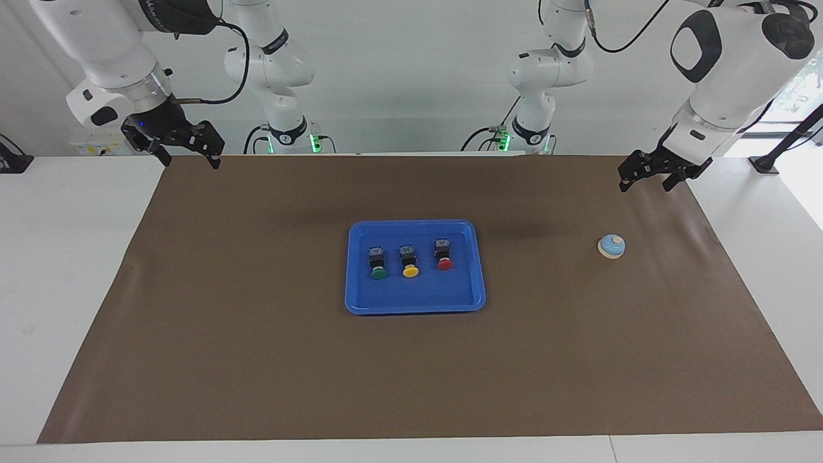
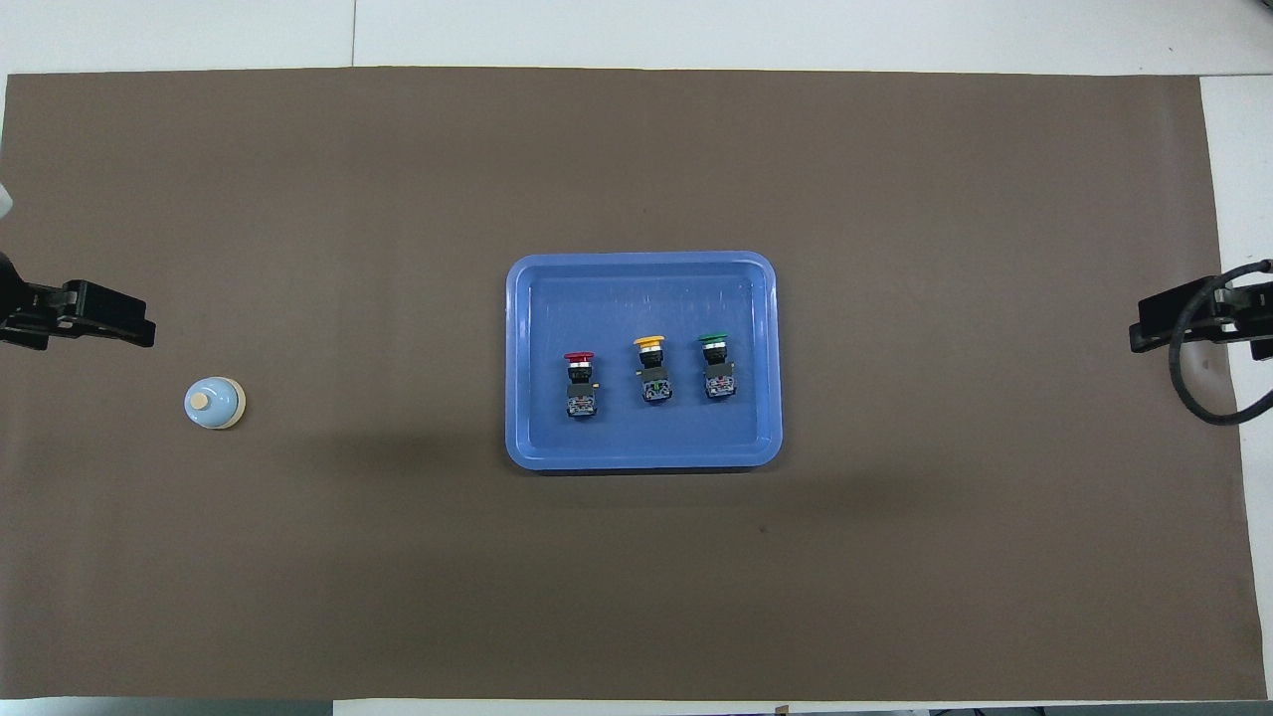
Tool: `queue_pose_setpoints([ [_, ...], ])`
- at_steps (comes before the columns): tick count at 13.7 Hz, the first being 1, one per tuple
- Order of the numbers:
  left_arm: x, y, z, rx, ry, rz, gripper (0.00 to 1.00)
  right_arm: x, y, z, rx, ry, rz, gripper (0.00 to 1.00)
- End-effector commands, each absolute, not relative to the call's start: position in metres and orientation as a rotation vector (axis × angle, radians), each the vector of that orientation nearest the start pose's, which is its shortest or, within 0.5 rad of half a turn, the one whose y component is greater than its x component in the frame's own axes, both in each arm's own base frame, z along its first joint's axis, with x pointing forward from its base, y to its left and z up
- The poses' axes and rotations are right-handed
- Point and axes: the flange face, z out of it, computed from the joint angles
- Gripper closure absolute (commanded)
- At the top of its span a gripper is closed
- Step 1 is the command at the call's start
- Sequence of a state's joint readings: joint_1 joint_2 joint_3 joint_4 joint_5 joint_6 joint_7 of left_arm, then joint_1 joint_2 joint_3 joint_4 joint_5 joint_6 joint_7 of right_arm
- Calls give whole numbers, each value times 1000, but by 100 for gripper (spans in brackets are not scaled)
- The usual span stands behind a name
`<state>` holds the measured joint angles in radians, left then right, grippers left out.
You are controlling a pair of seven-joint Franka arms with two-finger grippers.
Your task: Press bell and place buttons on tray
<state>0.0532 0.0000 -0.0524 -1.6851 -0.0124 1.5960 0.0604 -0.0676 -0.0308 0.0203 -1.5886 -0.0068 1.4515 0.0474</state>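
- brown mat [image 1: 257, 360] spread over a white table [image 1: 71, 270], pale wall at the robots' end.
- blue tray [image 1: 415, 304] lying mid-mat, well apart from both sets of fingers.
- three buttons in a row on the tray, caps pointing away from the robots: green button [image 1: 379, 264] toward the right arm's end, yellow button [image 1: 409, 261] in the middle, red button [image 1: 443, 254] toward the left arm's end.
- bell [image 1: 611, 246] standing alone on the mat toward the left arm's end, untouched.
- left gripper [image 1: 646, 175] raised over the mat edge near the bell, fingers apart, holding nothing.
- right gripper [image 1: 190, 153] waiting raised over the mat edge at the right arm's end, fingers apart, empty.
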Motion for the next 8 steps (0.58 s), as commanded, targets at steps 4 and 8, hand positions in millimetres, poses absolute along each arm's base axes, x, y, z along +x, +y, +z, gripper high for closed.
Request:
queue_pose_setpoints([
  [4,552,-7,587,-3134,125,106,0,529,-28,622,-3152,138,177,0],
  [8,552,-5,589,-3135,121,92,0,529,-28,622,-3152,138,177,0],
])
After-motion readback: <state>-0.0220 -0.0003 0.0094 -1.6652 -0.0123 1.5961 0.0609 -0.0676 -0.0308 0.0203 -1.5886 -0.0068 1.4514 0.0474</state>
